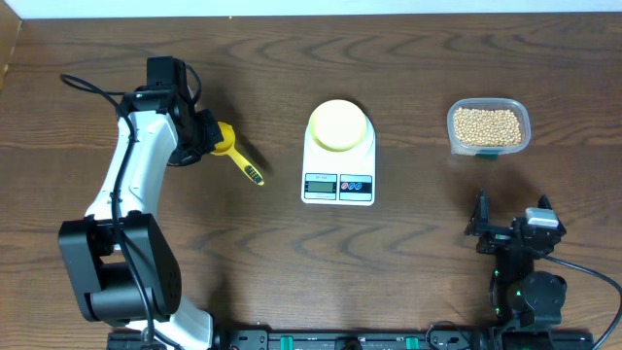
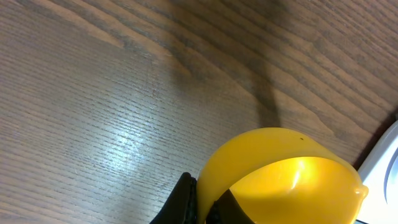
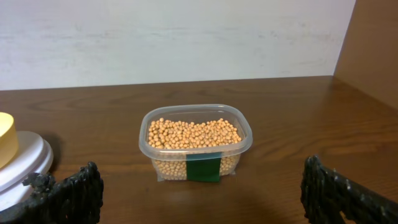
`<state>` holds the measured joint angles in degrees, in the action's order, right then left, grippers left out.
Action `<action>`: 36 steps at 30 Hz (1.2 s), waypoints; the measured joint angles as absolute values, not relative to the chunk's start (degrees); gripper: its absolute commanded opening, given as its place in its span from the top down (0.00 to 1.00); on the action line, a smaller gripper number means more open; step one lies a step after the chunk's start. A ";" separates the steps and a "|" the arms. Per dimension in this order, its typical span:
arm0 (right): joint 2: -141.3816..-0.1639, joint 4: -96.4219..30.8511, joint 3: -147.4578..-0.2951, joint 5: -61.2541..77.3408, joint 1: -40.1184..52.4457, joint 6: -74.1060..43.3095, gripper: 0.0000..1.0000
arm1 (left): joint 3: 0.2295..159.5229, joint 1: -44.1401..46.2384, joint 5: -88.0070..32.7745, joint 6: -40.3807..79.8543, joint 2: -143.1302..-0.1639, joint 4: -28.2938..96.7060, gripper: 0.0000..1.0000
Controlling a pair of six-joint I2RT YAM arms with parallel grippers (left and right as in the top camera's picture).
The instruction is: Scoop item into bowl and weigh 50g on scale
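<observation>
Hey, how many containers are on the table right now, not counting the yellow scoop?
2. The pale bowl sits on the scale mid-table; the clear tub, filled with beans, stands apart to its right. None appears hidden.

A dark brown wooden table carries 2 things. A bright yellow plastic scoop with a ridged handle is at the table's left part. A clear rectangular plastic tub bearing 1 dark green label stands at its far right. A white wall backs the table's far edge.
</observation>
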<state>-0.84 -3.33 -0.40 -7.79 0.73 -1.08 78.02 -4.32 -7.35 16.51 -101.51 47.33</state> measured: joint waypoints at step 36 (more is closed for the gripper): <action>-0.84 -3.33 -0.40 -7.79 0.73 -1.08 0.01 | 77.47 -4.32 -7.35 28.97 -86.24 49.74 0.92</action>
